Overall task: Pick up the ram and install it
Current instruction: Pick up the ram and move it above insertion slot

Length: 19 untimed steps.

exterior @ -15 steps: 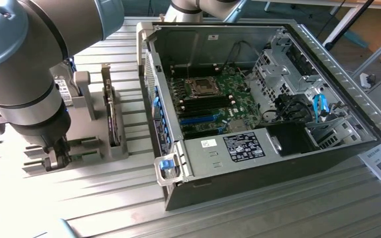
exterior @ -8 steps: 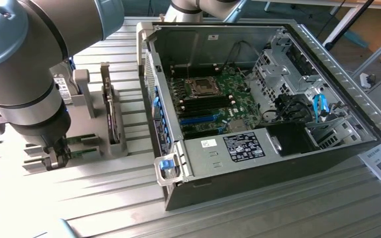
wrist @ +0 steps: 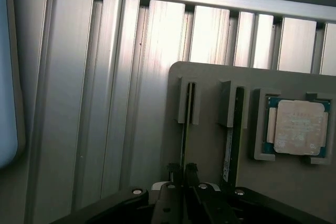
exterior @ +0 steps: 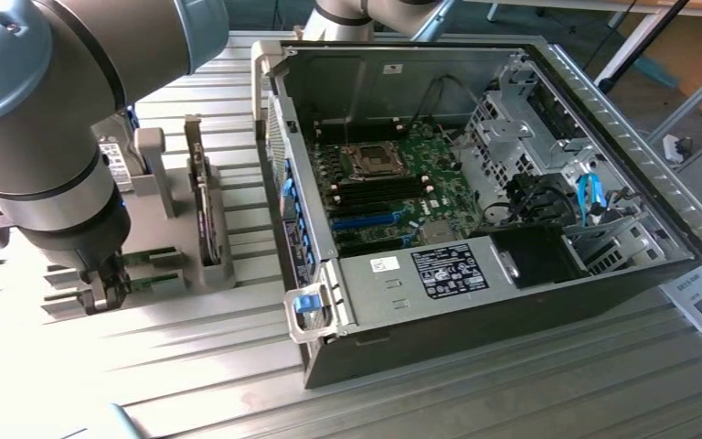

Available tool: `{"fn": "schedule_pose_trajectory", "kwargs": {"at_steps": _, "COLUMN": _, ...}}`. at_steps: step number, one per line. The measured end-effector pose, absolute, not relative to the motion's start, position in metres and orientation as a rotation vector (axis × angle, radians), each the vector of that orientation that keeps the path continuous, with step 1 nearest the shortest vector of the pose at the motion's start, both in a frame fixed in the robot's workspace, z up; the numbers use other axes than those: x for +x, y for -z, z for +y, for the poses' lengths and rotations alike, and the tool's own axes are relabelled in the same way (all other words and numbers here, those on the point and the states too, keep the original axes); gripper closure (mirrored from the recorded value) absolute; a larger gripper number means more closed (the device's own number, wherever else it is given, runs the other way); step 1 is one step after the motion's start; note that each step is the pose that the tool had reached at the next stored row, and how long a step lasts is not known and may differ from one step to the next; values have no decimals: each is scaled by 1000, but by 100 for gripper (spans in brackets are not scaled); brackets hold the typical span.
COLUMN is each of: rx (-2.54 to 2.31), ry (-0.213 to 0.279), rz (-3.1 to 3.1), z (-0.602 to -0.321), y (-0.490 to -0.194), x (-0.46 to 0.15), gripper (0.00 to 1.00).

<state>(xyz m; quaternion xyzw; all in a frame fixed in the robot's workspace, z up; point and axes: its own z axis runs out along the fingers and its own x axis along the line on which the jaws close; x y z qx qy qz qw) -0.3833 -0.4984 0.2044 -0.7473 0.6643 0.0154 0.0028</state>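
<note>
The fingers (wrist: 192, 172) pinch the ram (wrist: 184, 129), which stands on edge in its holder (wrist: 210, 150), long axis running away from them.

holder (exterior: 156, 245): exterior view's left of case (exterior: 388, 294) | ram (wrist: 185, 135): upright in holder slot | processor (wrist: 300, 127): in holder pocket

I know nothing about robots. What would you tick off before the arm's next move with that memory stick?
1. The claw shut on the thin green memory stick: ok.
2. Stick upright in its slot in the grey holder block: ok.
3. Claw apart from the dark upright card beside it: ok.
4. The silver square processor lying in its pocket: ok.
5. The open metal computer case uncovered: ok.
6. The black memory slots inside free: ok.
</note>
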Motion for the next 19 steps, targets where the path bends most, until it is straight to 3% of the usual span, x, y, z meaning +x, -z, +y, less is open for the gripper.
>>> {"fn": "schedule_pose_trajectory", "kwargs": {"at_steps": 19, "rx": -2343, "ry": -48, "rz": 2083, "z": -498, "y": -254, "x": -383, "gripper": 86}}
